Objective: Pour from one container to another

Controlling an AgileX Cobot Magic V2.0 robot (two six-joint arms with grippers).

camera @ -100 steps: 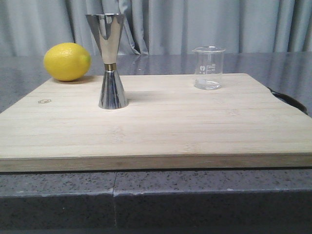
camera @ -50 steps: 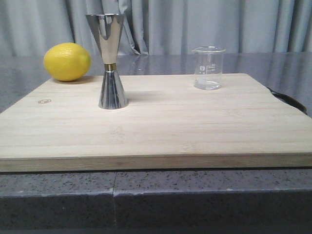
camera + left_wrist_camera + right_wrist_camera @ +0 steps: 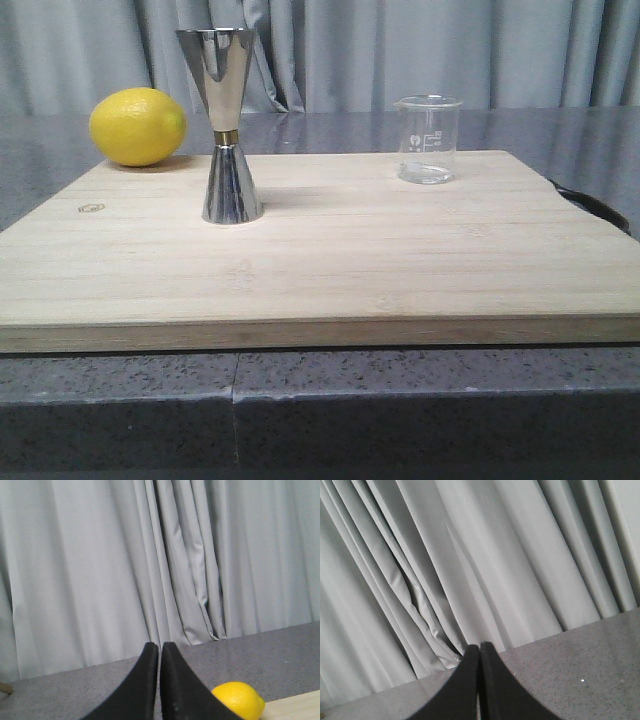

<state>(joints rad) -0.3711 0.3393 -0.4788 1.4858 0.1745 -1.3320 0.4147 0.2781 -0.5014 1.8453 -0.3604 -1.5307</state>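
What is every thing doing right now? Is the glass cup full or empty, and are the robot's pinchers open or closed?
Glass beaker: upright on the wooden board, looks empty.
Steel jigger: upright on the board, untouched.
Lemon: whole, resting by the board's far left corner.
Left gripper: shut, holding nothing.
Right gripper: shut, holding nothing.

The white marks on the glass beaker [image 3: 429,139] are too small to read, and it looks empty. A dark curved object [image 3: 592,205] at the cutting board's [image 3: 330,260] right edge is mostly hidden behind it. In the left wrist view the lemon [image 3: 238,700] is cut off by the picture's edge and partly covered by the fingers [image 3: 175,690].
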